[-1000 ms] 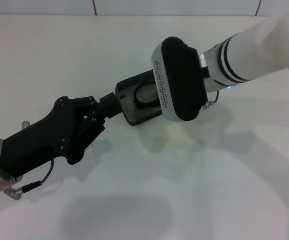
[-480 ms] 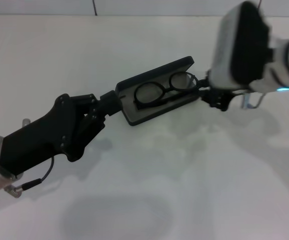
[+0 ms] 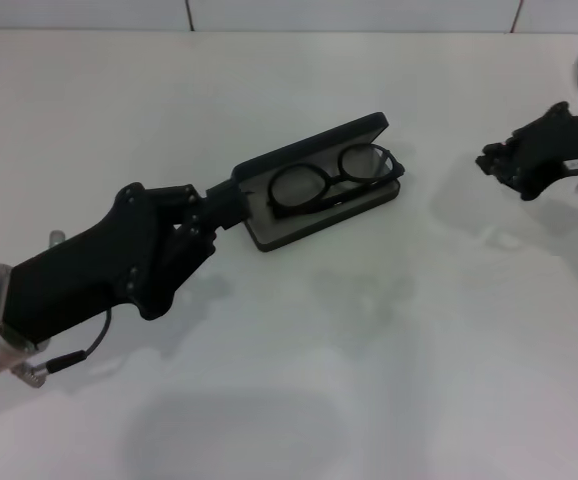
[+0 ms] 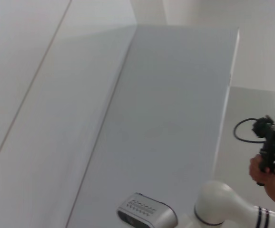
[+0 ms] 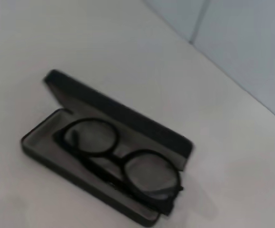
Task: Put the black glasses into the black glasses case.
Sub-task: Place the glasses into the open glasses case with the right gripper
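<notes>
Head view: black glasses [image 3: 329,178] in black glasses case [image 3: 299,225]; left end effector [image 3: 219,205] in the air, clear of case; right end effector [image 3: 499,160] state unclear.

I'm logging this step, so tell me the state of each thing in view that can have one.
black glasses: lying folded inside the case, on its grey lining.
black glasses case: open, lid raised, resting on the table.
left gripper: in the air, not gripping the case.
right gripper: off to the side, clear of the case, holding nothing.
</notes>
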